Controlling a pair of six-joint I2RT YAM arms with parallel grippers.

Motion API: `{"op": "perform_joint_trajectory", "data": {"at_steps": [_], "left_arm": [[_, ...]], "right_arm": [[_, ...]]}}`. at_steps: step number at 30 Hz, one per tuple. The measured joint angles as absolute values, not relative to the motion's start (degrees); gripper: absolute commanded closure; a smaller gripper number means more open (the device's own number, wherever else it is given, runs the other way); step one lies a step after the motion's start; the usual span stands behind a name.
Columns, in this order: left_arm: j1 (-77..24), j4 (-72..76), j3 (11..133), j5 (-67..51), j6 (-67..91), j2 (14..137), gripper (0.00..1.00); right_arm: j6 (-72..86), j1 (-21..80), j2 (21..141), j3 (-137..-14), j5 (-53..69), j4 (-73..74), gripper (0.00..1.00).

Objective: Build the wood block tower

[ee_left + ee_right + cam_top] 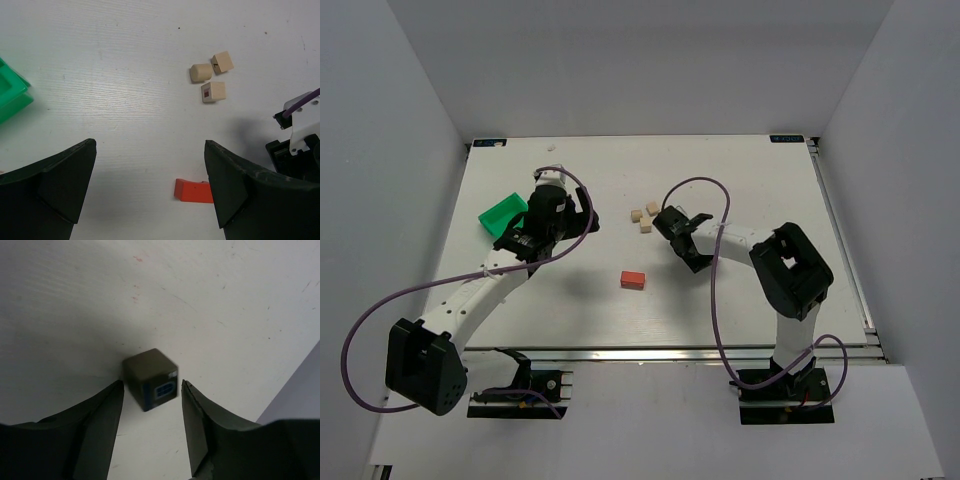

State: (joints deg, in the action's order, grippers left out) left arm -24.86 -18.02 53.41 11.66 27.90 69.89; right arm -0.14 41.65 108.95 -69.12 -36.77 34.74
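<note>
Lying unstacked on the white table [740, 180], the tower's pieces sat apart. The left gripper [149, 155] hung wide open and empty near the green bin [502, 213]. The right gripper [152, 386] stood half open, its fingers bracketing the grey-brown cube [151, 379] — whether it was gripped, I could not tell. The red-orange block [633, 279] lay alone at mid-table, and three beige cubes [643, 217] clustered beyond it.

My left arm [480, 288] stretches away from its base and ends left of the red-orange block [633, 279], a little farther up the table. The left gripper [150, 144] has its jaws spread wide. My right arm [785, 265] is folded at the elbow and reaches leftward. The right gripper [152, 385] sits just right of that block, fingers about halfway apart. I cannot tell whether they pinch.
</note>
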Motion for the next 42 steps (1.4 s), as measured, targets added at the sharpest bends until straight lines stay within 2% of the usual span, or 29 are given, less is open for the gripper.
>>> {"op": "perform_joint_trajectory", "data": {"at_steps": [13, 19, 22, 27, 37, 38, 40, 42], "left_arm": [[-24.9, -18.1, 54.3, 11.4, 27.8, 70.1, 0.02], [-24.9, -18.2, 54.4, 11.1, 27.4, 70.8, 0.02], [-24.9, -18.2, 54.4, 11.0, 27.2, 70.8, 0.02], [-24.9, -18.2, 54.4, 10.5, 27.0, 70.8, 0.02], [-24.9, -18.0, 54.4, 9.6, 26.8, 70.8, 0.02], [-24.9, -18.0, 54.4, 9.6, 26.8, 70.8, 0.02], [-24.9, -18.0, 54.4, 9.6, 26.8, 70.8, 0.02], [-24.9, -18.0, 54.4, 9.6, 26.7, 70.8, 0.02]], "right_arm": [[3.7, 45.1, 107.4, -69.2, -31.9, 34.0, 0.41], [10.4, 44.9, 103.4, -66.7, -28.8, 30.8, 0.26], [14.2, 44.0, 98.0, -64.1, -27.0, 28.8, 0.25], [19.9, 41.2, 92.2, -61.9, -24.7, 25.8, 0.36], [22.6, 38.4, 96.8, -61.2, -20.2, 24.0, 0.36], [22.5, 38.3, 97.1, -61.2, -19.9, 23.9, 0.39], [22.4, 38.0, 97.5, -61.1, -19.3, 23.7, 0.56], [22.3, 37.8, 97.6, -60.9, -19.1, 23.7, 0.66]]}}
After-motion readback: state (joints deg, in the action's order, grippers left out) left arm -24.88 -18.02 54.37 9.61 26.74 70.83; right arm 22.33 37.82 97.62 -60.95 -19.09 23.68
